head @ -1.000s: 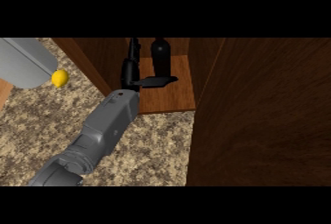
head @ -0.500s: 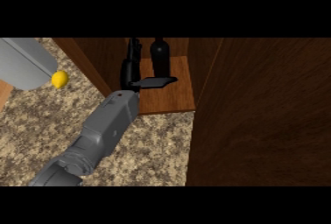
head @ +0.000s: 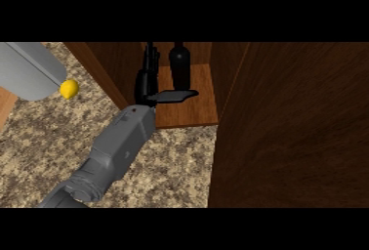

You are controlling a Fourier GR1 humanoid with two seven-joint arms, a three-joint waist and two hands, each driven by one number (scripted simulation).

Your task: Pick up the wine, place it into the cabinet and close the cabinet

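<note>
The left hand point(head: 150, 80) reaches into the cabinet point(head: 194, 105) from the lower left, fingers straight and pointing up into the opening, thumb stuck out to the right over the cabinet floor; the hand is open and holds nothing. Just right of the fingers, apart from them, the wine point(head: 178, 58) stands upright on the cabinet floor near the back, a dark bottle whose top runs toward the picture's upper edge. The grey forearm point(head: 119, 141) slopes down to the lower left across the speckled tabletop point(head: 43, 146). The cabinet's floor is lighter brown wood, its left wall darker and slanted. To the right, the cabinet door point(head: 296, 127) stands open, a broad dark wooden panel that fills the right side of the view from top to bottom. At the far left a grey rounded object point(head: 29, 71) sits at the edge of the tabletop, and a small yellow thing point(head: 69, 89) lies just beside its lower right, well apart from the cabinet. The right hand does not show.
</note>
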